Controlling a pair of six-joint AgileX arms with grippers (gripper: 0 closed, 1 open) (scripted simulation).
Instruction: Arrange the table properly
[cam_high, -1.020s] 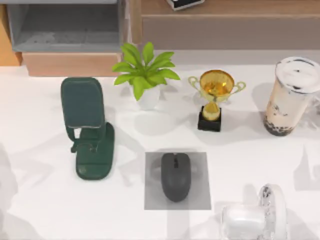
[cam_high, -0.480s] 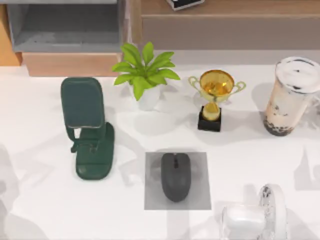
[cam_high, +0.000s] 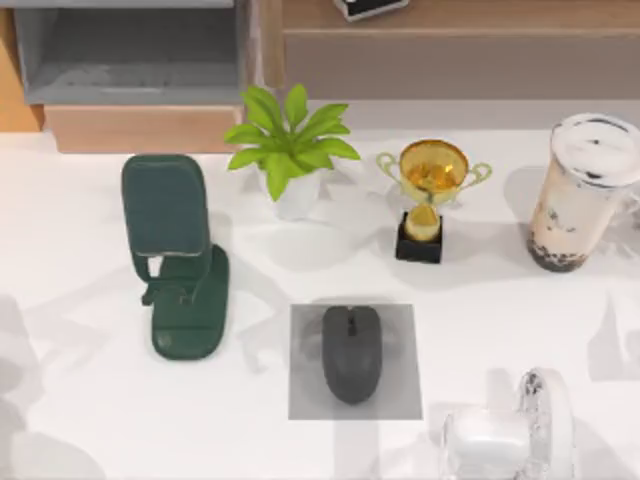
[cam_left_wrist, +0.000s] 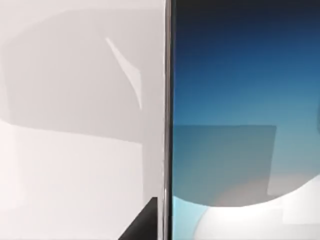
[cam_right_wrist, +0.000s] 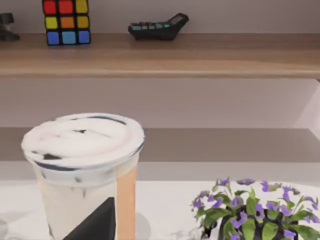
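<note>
The white counter spans the top view, in front of a wooden shelf. On it, from left to right, stand a green phone stand, a plant, a trophy and a milk tea cup. A mouse lies on a grey mat near the front. My right wrist camera faces the cup. A dark wedge of the right tool and one of the left tool show, but I cannot tell whether either is apart or together.
</note>
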